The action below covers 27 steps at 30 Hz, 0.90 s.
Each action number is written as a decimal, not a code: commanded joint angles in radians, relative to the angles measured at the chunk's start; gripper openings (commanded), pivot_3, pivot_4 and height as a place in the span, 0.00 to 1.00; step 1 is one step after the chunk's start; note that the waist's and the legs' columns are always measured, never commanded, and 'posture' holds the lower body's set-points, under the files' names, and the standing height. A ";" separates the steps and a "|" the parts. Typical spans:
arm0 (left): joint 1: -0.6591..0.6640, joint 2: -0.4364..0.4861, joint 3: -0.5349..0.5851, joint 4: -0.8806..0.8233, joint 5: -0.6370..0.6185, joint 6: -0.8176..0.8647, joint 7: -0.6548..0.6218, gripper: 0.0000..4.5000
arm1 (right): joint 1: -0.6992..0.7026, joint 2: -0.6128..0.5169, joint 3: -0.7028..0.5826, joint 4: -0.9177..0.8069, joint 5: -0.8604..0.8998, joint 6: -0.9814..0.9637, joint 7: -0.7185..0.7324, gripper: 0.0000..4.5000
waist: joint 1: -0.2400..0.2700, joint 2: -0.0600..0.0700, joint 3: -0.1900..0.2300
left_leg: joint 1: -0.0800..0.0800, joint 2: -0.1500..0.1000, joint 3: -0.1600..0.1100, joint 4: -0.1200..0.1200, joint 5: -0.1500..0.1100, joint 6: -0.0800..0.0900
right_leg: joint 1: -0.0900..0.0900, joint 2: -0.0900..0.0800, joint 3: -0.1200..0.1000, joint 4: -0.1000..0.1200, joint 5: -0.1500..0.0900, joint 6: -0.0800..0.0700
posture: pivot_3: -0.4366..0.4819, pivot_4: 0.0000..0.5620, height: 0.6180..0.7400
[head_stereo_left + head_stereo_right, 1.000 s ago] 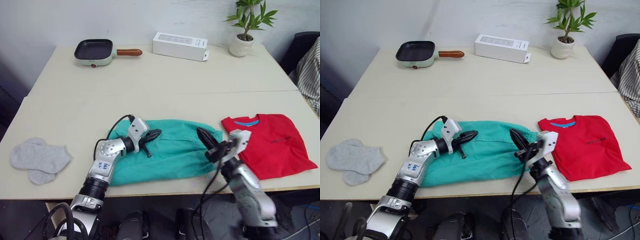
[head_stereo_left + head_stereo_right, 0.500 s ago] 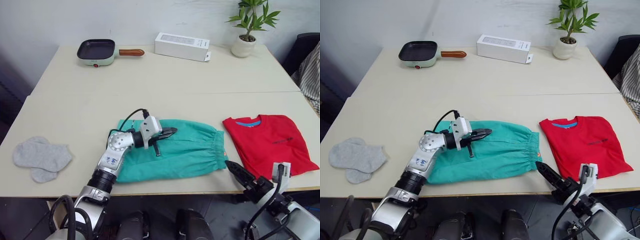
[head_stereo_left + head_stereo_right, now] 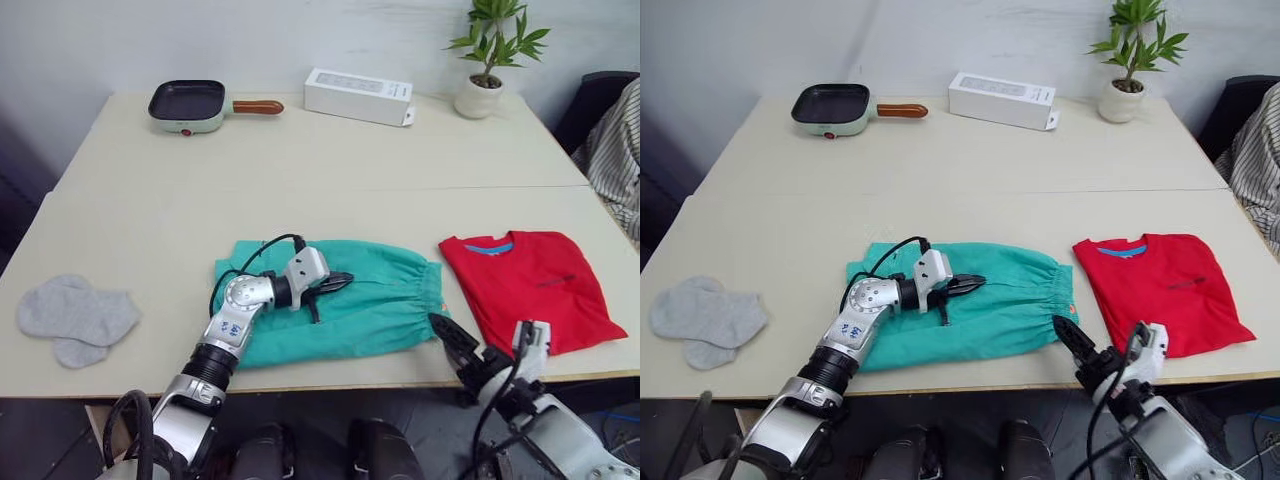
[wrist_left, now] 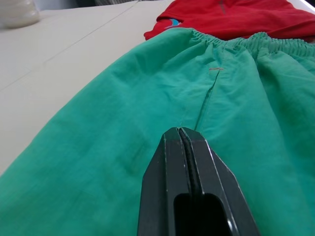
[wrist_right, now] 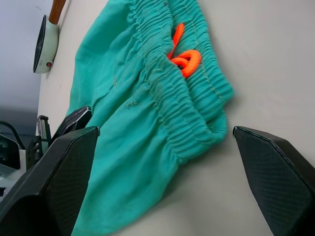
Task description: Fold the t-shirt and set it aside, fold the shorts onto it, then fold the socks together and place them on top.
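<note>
The right gripper (image 3: 1072, 345) sits at the near edge of the counter (image 3: 330, 150), jaws spread wide, just short of the shorts' gathered waistband. An orange drawstring (image 5: 184, 58) peeks out of that waistband. The shorts (image 3: 340, 300) lie flat in the near middle of the counter, and the left gripper (image 3: 338, 281) rests right on top of them, jaws pressed together with no cloth between them. The t-shirt (image 3: 530, 287) lies folded just to the right of the shorts. The socks (image 3: 72, 318) lie well off to the left. Farther back are a small pan (image 3: 190, 104), a white box (image 3: 358, 95) and a potted plant (image 3: 485, 55).
</note>
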 commanded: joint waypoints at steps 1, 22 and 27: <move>0.004 0.007 -0.018 0.001 0.008 -0.024 -0.035 0.00 | -0.033 0.042 0.100 0.076 -0.036 0.033 -0.055 0.99 | -0.009 -0.003 -0.002 | 0.000 0.001 0.000 0.000 0.000 -0.001 | 0.000 0.001 0.000 0.000 0.000 -0.001 | 0.48 0.27 1.00; -0.030 0.056 0.052 -0.015 -0.042 -0.037 -0.095 0.00 | -0.284 0.303 0.008 0.176 -0.372 -0.197 0.031 0.01 | -0.006 -0.003 -0.004 | 0.001 0.004 0.000 -0.001 0.001 -0.006 | -0.003 0.002 -0.002 0.005 -0.004 -0.010 | 0.48 0.27 1.00; 0.040 0.090 0.070 -0.133 -0.050 0.025 -0.075 0.00 | -0.297 0.245 -0.094 0.091 -0.391 -0.260 0.068 0.01 | 0.005 0.005 0.001 | -0.001 0.001 0.000 -0.001 0.001 -0.007 | -0.004 0.000 -0.002 0.005 -0.003 -0.009 | 0.48 0.27 1.00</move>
